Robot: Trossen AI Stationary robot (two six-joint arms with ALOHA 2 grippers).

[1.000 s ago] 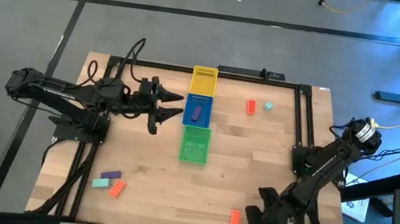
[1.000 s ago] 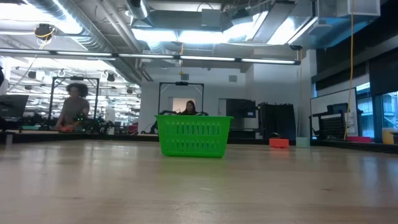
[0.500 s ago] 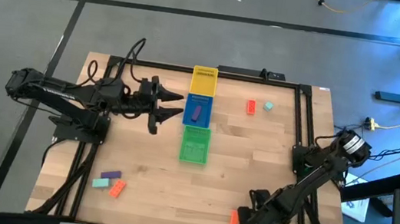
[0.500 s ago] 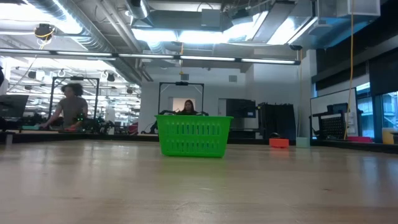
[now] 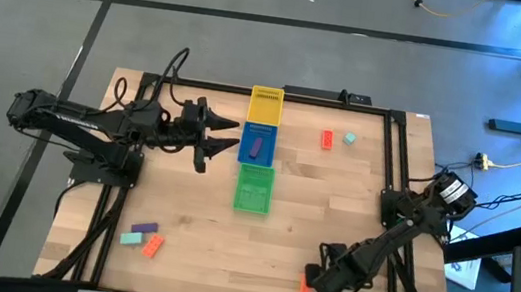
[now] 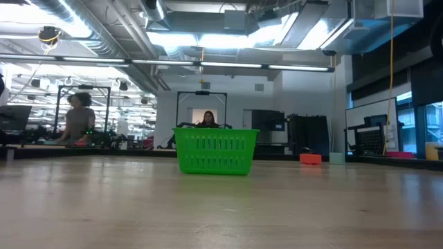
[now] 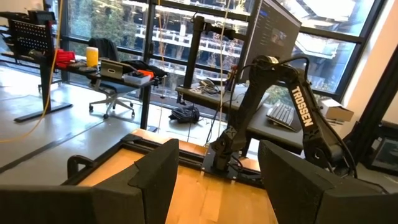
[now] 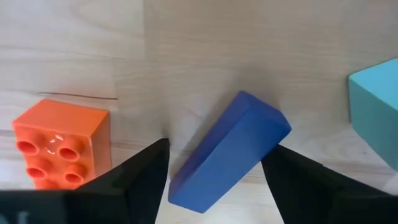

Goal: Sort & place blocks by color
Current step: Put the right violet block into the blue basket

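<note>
My right gripper (image 5: 311, 275) is low over the table's near right part, open. In the right wrist view its fingers (image 8: 134, 180) stand on either side of a blue-purple block (image 8: 231, 149) that lies askew on the wood. An orange block (image 8: 59, 146) lies to one side of it and a teal block (image 8: 376, 106) to the other. From above only the orange block (image 5: 303, 288) shows beside the gripper. My left gripper (image 5: 228, 142) hovers open beside the blue tray (image 5: 268, 132), which holds a purple block (image 5: 256, 147). More blocks lie near left (image 5: 143, 236) and far right (image 5: 327, 140).
The yellow tray (image 5: 265, 105), the blue tray and the green tray (image 5: 254, 188) stand in a row at the table's middle. The green tray (image 6: 214, 151) fronts the low view, with an orange block (image 6: 310, 158) and a teal block (image 6: 337, 158) behind. People sit in the room beyond.
My right gripper has moved toward the table's left along the near edge, closing on the blue-purple block. My left arm has kept still.
</note>
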